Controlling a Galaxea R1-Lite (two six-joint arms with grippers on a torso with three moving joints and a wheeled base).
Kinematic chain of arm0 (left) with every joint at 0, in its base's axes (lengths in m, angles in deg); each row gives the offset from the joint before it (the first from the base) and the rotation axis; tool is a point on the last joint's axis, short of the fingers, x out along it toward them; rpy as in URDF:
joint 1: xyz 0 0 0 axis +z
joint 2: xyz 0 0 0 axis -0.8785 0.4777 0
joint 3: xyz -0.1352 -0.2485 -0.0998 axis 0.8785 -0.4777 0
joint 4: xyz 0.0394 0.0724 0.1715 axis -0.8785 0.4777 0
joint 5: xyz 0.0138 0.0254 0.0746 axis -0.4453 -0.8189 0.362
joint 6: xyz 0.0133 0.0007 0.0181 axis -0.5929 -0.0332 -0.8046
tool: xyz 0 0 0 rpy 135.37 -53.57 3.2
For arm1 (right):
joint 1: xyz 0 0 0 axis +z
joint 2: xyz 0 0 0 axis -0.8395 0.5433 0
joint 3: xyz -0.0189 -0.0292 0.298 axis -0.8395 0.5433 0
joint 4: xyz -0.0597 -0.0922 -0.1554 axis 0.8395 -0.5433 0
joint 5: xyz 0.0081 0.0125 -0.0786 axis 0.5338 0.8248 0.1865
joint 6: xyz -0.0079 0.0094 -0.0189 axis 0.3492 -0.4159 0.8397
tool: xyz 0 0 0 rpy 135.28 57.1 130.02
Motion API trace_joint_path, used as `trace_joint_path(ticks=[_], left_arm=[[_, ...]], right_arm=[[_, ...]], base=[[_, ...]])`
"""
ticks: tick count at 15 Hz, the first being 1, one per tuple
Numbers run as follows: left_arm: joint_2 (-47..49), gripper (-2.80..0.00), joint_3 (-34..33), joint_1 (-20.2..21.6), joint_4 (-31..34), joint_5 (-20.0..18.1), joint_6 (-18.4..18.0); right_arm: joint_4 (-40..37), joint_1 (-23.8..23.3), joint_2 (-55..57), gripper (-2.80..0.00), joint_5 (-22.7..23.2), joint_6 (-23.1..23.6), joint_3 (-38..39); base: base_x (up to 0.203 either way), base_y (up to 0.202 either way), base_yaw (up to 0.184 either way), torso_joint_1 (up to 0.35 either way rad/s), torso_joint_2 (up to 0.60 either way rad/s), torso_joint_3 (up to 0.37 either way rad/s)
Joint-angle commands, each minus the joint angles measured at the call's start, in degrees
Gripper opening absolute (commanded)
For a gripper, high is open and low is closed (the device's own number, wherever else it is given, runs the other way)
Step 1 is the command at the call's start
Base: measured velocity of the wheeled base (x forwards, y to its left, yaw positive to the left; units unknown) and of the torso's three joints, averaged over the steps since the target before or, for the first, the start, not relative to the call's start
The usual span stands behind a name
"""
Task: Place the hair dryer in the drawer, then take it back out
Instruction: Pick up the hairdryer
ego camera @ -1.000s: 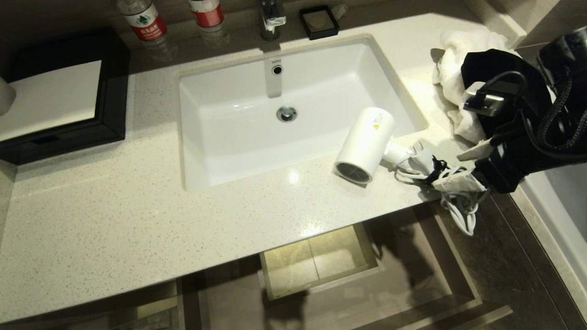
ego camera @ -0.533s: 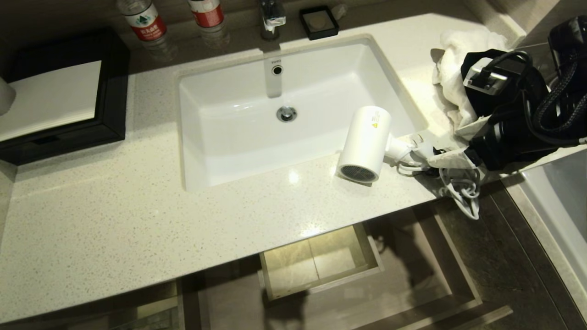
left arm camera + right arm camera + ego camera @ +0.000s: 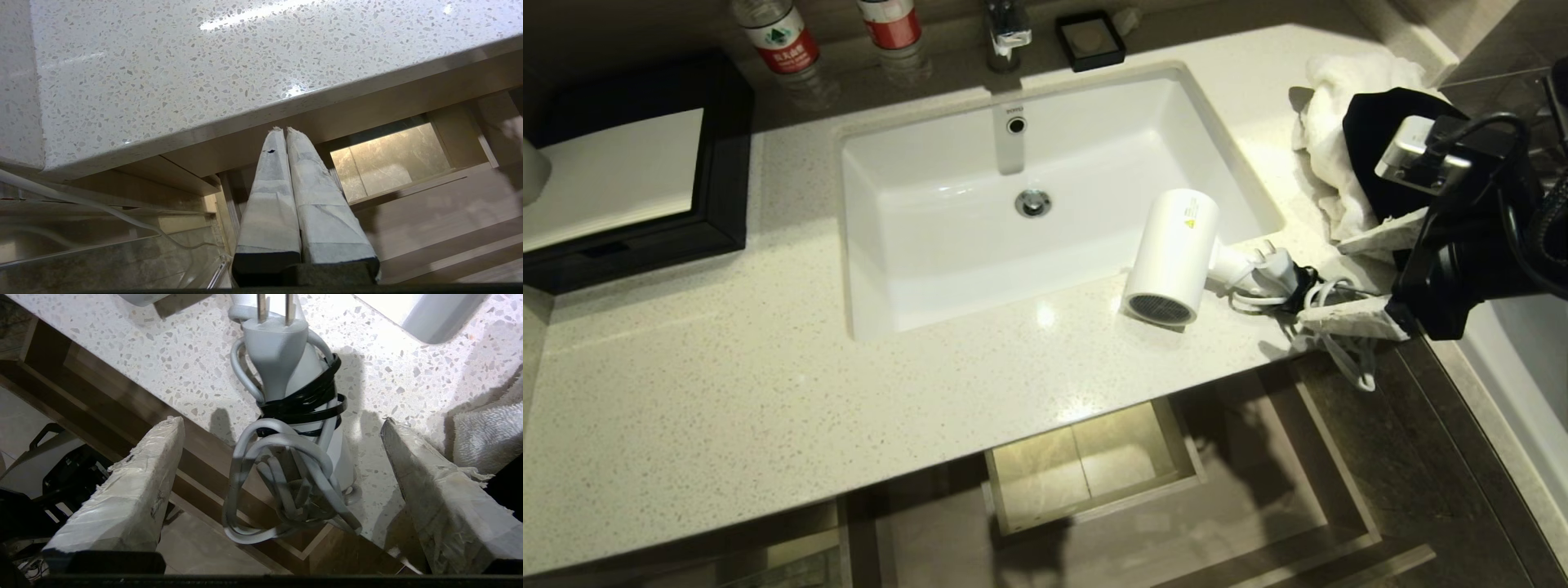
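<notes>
A speckled stone counter (image 3: 768, 392) runs around a white sink (image 3: 931, 245), with the drawer (image 3: 1258, 490) pulled open beneath its front edge. The hair dryer (image 3: 1174, 255) lies on its side at the sink's near right corner, barrel overlapping the basin rim, its bundled cord (image 3: 1327, 327) spilling over the counter's edge above the drawer. The right gripper (image 3: 1364, 273) hangs just beside that cord, fingers spread wide to either side of the handle and clamped on nothing. The left gripper (image 3: 284, 132), fingers pressed together, sits parked under the counter lip. The risk, by the look of it: closing on loose loops rather than the handle could let the dryer swing or drop, or nudge it into the sink.
</notes>
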State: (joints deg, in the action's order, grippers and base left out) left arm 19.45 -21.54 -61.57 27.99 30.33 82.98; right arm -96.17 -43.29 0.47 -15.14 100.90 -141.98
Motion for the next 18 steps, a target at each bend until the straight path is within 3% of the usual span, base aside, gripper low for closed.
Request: trace_joint_path(ticks=[1,2,4,9,18], left_arm=[[-0.02,-2.8,-0.09,0.02,-0.01,0.0,0.04],[-0.02,-2.8,-0.09,0.02,-0.01,0.0,0.04],[-0.02,-2.8,-0.09,0.02,-0.01,0.0,0.04],[-0.02,-2.8,-0.02,0.02,-0.01,0.0,0.04],[-0.02,-2.8,-0.09,0.02,-0.01,0.0,0.04]], right_arm=[[0.13,0.0,-1.03,0.0,3.45,1.63,1.49],[0.45,-0.02,-0.75,0.0,4.11,2.45,1.72],[4.32,-0.08,1.24,0.0,6.52,10.46,3.72],[8.98,-0.3,6.94,0.0,8.41,18.45,3.09],[9.76,-3.16,11.51,0.0,9.52,19.16,0.94]], base=[[0.0,0.0,0.0,0.0,0.0,0.0],[0.0,0.0,0.0,0.0,0.0,0.0],[0.0,0.0,0.0,0.0,0.0,0.0],[0.0,0.0,0.0,0.0,0.0,0.0],[0.0,0.0,0.0,0.0,0.0,0.0]])
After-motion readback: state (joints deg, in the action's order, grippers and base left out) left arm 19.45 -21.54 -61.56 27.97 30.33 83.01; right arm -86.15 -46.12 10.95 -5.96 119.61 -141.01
